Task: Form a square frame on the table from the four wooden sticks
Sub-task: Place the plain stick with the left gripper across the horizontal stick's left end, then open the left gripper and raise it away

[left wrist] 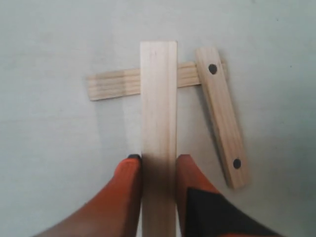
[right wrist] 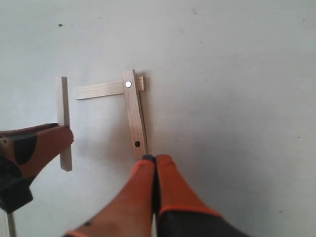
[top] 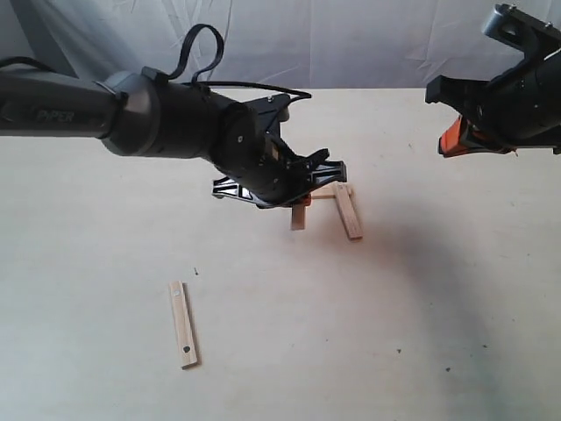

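My left gripper (top: 302,189) hangs over the middle of the table (top: 105,219), shut on one wooden stick (left wrist: 158,98). This stick crosses above a flat stick (left wrist: 116,83) lying on the table. A third stick (left wrist: 222,116) with two dark holes overlaps that flat stick's end, forming a corner (top: 348,210). The held stick also shows in the right wrist view (right wrist: 63,123), roughly parallel to the holed stick (right wrist: 133,113). The fourth stick (top: 183,324) lies alone, near front left. My right gripper (right wrist: 155,159) is shut and empty, raised at the far right (top: 458,139).
A pale cloth backdrop (top: 351,35) hangs behind the table's far edge. The left arm's dark body (top: 166,118) and its cable stretch over the left half. Bare table lies at the front right (top: 421,333).
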